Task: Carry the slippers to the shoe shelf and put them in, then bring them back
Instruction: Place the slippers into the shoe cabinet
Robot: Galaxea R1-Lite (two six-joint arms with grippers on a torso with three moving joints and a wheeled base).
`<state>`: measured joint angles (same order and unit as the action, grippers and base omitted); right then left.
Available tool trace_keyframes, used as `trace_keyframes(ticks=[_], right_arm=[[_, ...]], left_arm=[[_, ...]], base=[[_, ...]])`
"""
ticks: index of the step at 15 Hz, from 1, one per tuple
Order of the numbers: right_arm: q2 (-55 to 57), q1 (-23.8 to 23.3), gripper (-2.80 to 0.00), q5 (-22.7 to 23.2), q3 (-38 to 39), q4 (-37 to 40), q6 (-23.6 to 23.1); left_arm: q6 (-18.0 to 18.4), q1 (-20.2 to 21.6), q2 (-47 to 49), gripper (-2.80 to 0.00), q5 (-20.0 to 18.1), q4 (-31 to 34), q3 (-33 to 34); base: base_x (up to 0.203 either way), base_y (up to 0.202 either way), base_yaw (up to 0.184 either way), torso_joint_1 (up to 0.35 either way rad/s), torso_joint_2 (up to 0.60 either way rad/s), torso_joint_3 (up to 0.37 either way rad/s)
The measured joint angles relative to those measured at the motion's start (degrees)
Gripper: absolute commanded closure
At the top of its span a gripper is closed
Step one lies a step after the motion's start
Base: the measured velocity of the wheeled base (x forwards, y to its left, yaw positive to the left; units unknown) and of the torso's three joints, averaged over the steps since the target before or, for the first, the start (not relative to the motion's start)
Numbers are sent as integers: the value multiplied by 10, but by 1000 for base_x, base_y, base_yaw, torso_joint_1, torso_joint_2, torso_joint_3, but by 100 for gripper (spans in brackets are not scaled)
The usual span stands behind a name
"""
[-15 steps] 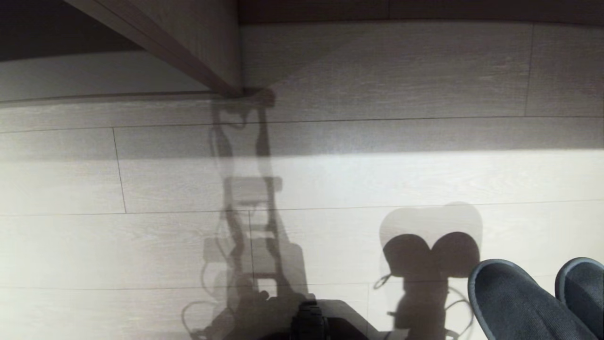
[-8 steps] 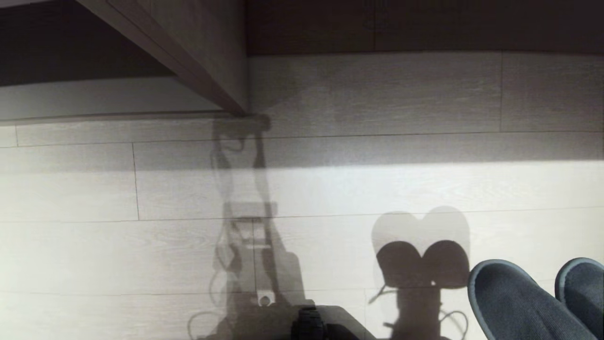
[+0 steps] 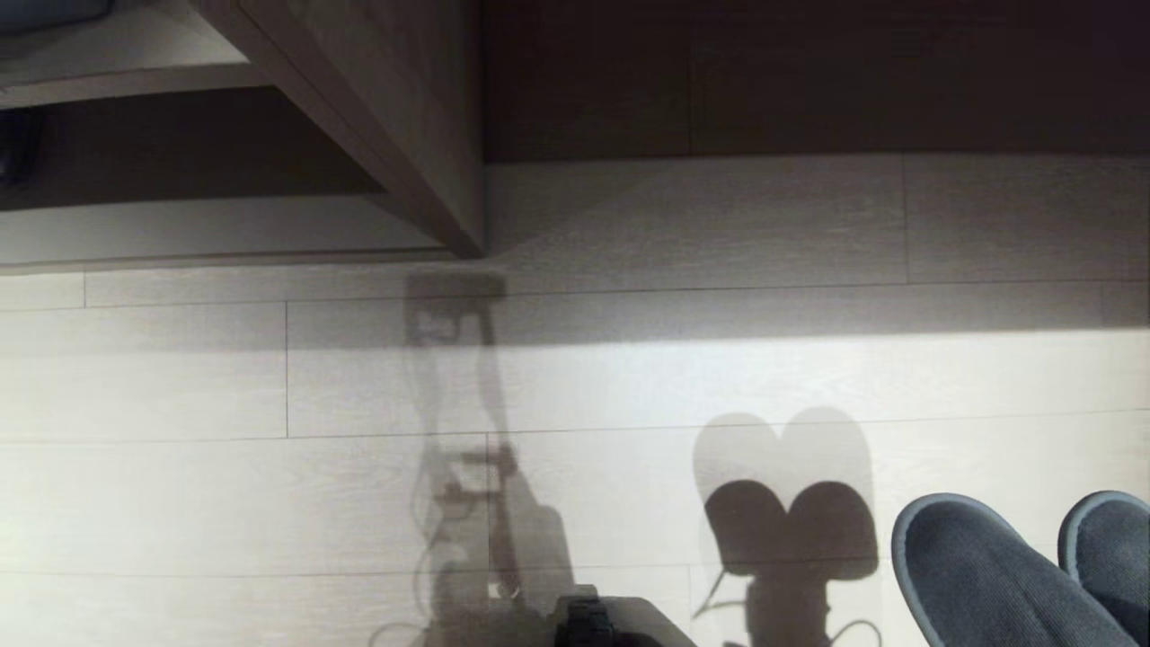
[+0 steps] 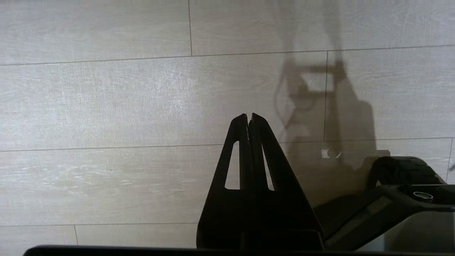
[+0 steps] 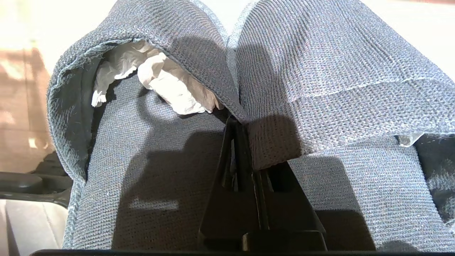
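The two dark grey slippers hang above the floor at the lower right of the head view, toes forward. In the right wrist view my right gripper is shut on the slippers, pinching their inner edges together; crumpled white paper fills one of them. The shoe shelf is ahead at the upper left, with its slanted panel and pale base board. My left gripper is shut on nothing above bare floor boards, away from the slippers.
Pale wood floor stretches between me and the shelf. A dark recess runs along the far wall to the right of the panel. A small dark thing shows in the shelf's far left. My base shows at the bottom.
The floor and shelf have slid downward in the head picture, and more of the shelf shows. The slippers keep their place in the picture; neither arm has moved.
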<state>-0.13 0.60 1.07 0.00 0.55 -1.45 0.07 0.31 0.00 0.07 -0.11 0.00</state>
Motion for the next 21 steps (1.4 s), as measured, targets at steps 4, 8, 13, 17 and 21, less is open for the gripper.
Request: trace_keyframes(ticks=[4, 8, 13, 17, 21], right_arm=[[0, 0, 0, 0, 0, 0, 0], [0, 0, 0, 0, 0, 0, 0], [0, 0, 0, 0, 0, 0, 0], [0, 0, 0, 0, 0, 0, 0], [0, 0, 0, 0, 0, 0, 0]], left_arm=[[2, 0, 0, 0, 0, 1, -1], [2, 0, 0, 0, 0, 1, -1], [2, 0, 0, 0, 1, 2, -1], [2, 0, 0, 0, 1, 5, -2], [2, 0, 0, 0, 1, 4, -2]], base=[[0, 0, 0, 1, 0, 204], [0, 0, 0, 3, 2, 201], [0, 0, 0, 3, 1, 203], [0, 0, 0, 2, 1, 204], [0, 0, 0, 3, 0, 200]])
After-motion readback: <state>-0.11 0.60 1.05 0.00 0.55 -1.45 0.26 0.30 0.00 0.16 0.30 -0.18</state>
